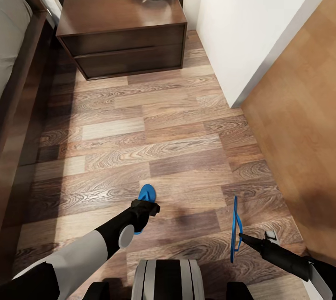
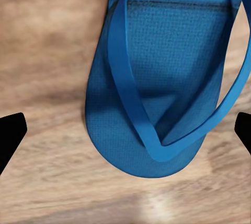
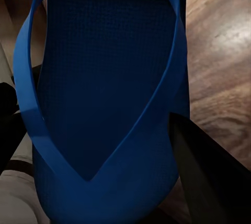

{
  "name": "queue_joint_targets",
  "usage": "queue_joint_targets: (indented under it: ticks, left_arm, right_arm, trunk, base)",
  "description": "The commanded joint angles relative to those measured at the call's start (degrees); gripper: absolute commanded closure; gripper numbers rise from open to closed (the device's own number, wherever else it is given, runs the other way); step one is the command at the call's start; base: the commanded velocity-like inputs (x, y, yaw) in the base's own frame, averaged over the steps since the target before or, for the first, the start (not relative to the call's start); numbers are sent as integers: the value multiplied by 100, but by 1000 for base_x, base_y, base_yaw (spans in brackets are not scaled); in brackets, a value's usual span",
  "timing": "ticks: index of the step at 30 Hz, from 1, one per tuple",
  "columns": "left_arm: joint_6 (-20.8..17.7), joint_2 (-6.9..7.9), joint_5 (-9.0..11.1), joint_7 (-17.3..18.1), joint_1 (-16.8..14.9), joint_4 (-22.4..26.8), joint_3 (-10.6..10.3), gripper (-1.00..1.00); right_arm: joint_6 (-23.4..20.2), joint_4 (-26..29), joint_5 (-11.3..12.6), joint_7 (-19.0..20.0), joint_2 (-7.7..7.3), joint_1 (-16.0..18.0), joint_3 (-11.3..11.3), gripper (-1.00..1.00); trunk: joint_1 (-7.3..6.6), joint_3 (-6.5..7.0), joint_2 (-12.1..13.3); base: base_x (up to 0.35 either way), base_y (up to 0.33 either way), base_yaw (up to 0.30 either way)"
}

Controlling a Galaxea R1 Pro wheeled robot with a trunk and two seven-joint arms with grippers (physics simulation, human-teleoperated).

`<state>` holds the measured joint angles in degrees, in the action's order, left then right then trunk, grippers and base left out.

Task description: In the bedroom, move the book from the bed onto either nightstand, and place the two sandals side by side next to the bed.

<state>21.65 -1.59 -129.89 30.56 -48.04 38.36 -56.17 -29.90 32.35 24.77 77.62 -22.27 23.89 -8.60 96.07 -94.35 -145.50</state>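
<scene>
On grained planks, flat blue sandal [image 2: 157, 88]; another [image 1: 234, 230] held above them, edge-up.

My left arm [image 1: 84, 253]: white-grey shell, grey round joint cap, black forearm; right arm [image 1: 289, 258] black, white bracket; grey-striped trunk [image 1: 168, 279] at 6 o'clock

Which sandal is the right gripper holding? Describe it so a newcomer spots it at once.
Above the wood floor before the nightstand, look near the right gripper. Its sandal is held in the air edge-on, a thin blue sliver, while the other sandal lies flat under the left gripper.
</scene>
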Motion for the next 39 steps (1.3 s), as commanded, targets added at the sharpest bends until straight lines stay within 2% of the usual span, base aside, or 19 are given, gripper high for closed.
queue_joint_targets:
  ticks: [1, 7, 14, 23, 29, 37, 39]
  left_arm:
    - [33, 1, -37, 2, -4, 4, -17, -100]
    - [34, 1, -42, 38, -4, -2, -17, -100]
    - [32, 1, -37, 358, -4, -4, -17, -100]
    - [32, 0, -37, 374, -4, 4, -17, -100]
    - [32, 1, -37, 377, -4, 0, -17, -100]
    - [32, 1, -37, 372, -4, 4, -17, -100]
    - [32, 1, -34, 372, -4, 4, -17, -100]
  right_arm:
    - [-60, 0, 19, 7, -1, 1, -1, 100]
    - [-60, 1, 19, 7, -1, 1, -1, 100]
    - [-60, 4, 19, 7, -3, 1, -1, 100]
    - [-60, 5, 19, 7, -5, 1, -1, 100]
    - [-60, 0, 19, 7, -2, 1, -1, 100]
    - [-60, 0, 19, 7, -2, 1, -1, 100]
    - [-60, -1, 19, 7, -4, 1, -1, 100]
  trunk:
    - [-1, -3, -1]
    - [-1, -3, -1]
    - [-1, -3, -1]
    - [-1, -3, -1]
    - [15, -136, -9]
    - [15, -136, -9]
    - [20, -180, -12]
  base:
    - [0, 0, 0]
    - [0, 0, 0]
    - [0, 0, 0]
    - [0, 0, 0]
    - [0, 0, 0]
    - [0, 0, 0]
    - [0, 0, 0]
